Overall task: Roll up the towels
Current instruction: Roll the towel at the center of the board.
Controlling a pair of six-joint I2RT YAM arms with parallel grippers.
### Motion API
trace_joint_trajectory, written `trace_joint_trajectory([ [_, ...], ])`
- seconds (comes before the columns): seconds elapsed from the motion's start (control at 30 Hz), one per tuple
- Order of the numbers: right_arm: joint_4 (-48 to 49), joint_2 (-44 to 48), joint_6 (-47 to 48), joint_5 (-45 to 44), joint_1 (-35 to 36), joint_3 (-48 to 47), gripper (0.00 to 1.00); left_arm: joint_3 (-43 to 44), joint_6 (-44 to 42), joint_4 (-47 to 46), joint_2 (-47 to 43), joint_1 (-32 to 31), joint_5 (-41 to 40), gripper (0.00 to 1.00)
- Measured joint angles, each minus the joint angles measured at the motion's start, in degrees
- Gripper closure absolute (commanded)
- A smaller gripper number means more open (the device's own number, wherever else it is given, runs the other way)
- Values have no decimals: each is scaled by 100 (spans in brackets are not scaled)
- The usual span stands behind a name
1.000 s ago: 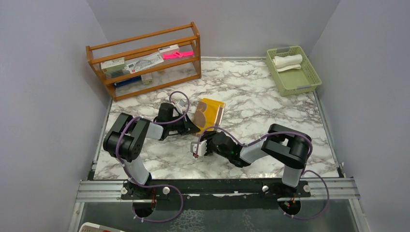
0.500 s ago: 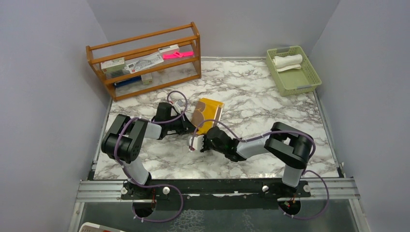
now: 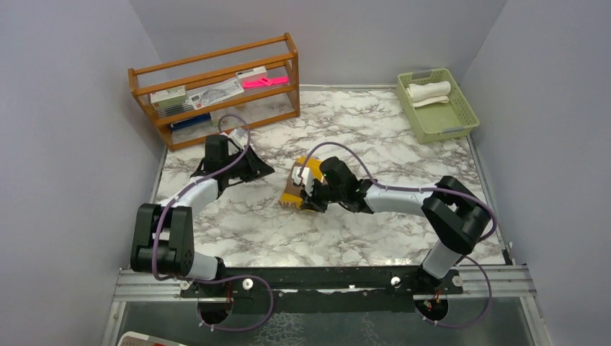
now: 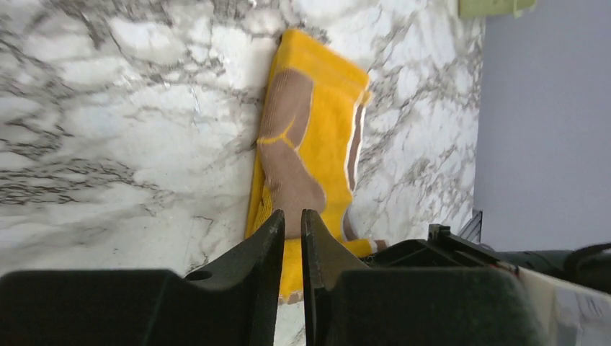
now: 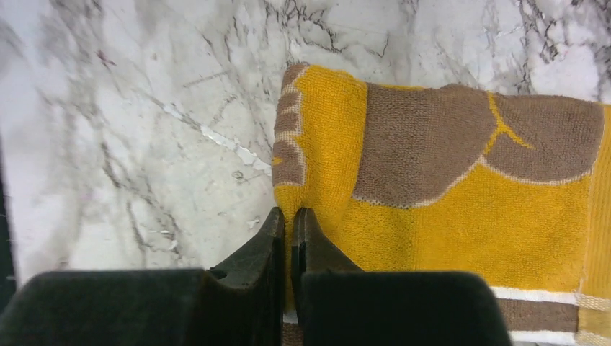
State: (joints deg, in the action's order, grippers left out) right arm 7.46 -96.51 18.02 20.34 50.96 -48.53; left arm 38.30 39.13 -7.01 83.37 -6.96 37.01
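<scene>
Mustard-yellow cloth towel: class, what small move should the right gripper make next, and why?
The right gripper seems shut on an edge of the mustard-yellow cloth towel, which lies flat and unrolled; the slightly open left gripper sits apart. So probably curl that edge over onto the towel.

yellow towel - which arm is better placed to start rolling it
Right. The right gripper sits closed at the edge of the yellow towel; the left gripper is slightly open off toward the shelf, clear of it.

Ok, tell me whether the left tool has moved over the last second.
Yes. The left tool backed away from the yellow towel, toward the wooden rack.
</scene>
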Motion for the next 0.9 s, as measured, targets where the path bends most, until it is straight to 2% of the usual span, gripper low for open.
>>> trace_joint_trajectory([
  [0.13, -365, -2, -789, 831, -317, -310, 99, 238, -286, 457, -564, 302, 33, 79],
  [0.27, -358, -72, -1685, 1580, -586, -420, 99, 271, -555, 688, -914, 341, 264, 79],
  [0.43, -546, -780, -2796, 2490, -1014, -929, 99, 87, -658, 737, -1021, 337, 584, 79],
  [0.67, -964, -2223, -4074, 3738, -1521, -1775, 99, -269, -439, 498, -1025, 280, 868, 79],
  [0.77, -942, -2551, -4607, 4144, -1611, -1744, 99, -354, -251, 258, -1025, 155, 903, 80],
  [0.9, -376, -2564, -5381, 4350, -1716, -1392, 99, -472, 15, -155, -981, -116, 905, 81],
])
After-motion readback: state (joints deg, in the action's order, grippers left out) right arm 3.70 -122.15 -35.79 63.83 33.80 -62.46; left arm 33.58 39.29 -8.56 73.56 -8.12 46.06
